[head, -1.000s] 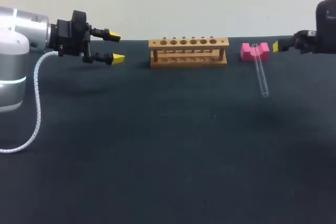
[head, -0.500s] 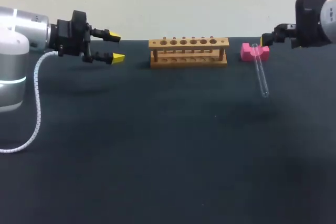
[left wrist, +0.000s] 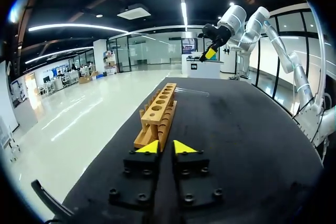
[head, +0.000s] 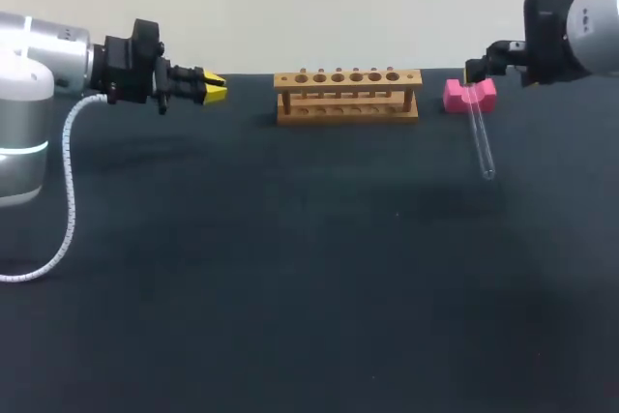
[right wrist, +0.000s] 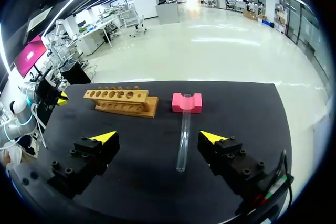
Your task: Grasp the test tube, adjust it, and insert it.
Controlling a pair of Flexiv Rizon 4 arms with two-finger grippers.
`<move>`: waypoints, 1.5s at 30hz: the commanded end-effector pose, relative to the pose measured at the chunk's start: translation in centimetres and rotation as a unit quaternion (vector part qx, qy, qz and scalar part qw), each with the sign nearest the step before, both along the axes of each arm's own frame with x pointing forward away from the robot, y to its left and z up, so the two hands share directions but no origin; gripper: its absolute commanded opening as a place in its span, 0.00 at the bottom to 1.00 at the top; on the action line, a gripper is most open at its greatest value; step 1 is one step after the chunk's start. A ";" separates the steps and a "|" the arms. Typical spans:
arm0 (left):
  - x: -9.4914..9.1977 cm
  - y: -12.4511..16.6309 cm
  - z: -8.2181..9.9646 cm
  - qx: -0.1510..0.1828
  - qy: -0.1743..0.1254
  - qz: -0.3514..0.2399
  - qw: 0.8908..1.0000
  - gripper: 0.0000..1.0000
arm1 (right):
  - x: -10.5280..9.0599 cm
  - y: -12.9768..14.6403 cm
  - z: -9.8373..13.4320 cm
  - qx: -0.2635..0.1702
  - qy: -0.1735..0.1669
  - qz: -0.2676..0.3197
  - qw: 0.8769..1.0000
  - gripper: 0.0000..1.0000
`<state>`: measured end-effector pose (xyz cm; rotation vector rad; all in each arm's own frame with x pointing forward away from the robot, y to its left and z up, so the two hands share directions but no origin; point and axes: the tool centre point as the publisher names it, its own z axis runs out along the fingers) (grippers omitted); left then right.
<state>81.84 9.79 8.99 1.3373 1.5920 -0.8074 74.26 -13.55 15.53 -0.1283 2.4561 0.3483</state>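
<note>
A clear glass test tube (head: 481, 142) lies slanted on the dark table, its open end resting in the notch of a pink block (head: 469, 95). The wooden rack (head: 346, 94) with a row of holes stands at the back middle. My right gripper (head: 474, 69) hovers just above the pink block. In the right wrist view this gripper (right wrist: 159, 137) stands wide open, with the tube (right wrist: 183, 140) lying below, between its fingers and untouched. My left gripper (head: 209, 91) hangs left of the rack, fingers drawn almost together on nothing (left wrist: 167, 148).
In the left wrist view the rack (left wrist: 157, 113) lies straight ahead of the fingers, and my right arm (left wrist: 223, 24) shows beyond it. The table's bare dark surface (head: 309, 268) stretches across the whole front.
My left gripper's fingers have closed from wide apart to nearly touching. My right arm has come in from the right edge to a spot above the pink block.
</note>
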 end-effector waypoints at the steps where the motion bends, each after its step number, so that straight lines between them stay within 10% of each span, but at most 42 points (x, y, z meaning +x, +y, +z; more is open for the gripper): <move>1: -0.1 0.0 -0.1 -0.001 -0.002 0.001 1.000 1.00 | 0.0 0.4 -0.5 0.006 -0.053 -0.015 0.998 1.00; 45: -0.1 0.0 -0.1 -0.001 -0.002 0.001 1.000 1.00 | 3.8 2.4 -3.3 -0.033 -0.173 -0.108 0.978 1.00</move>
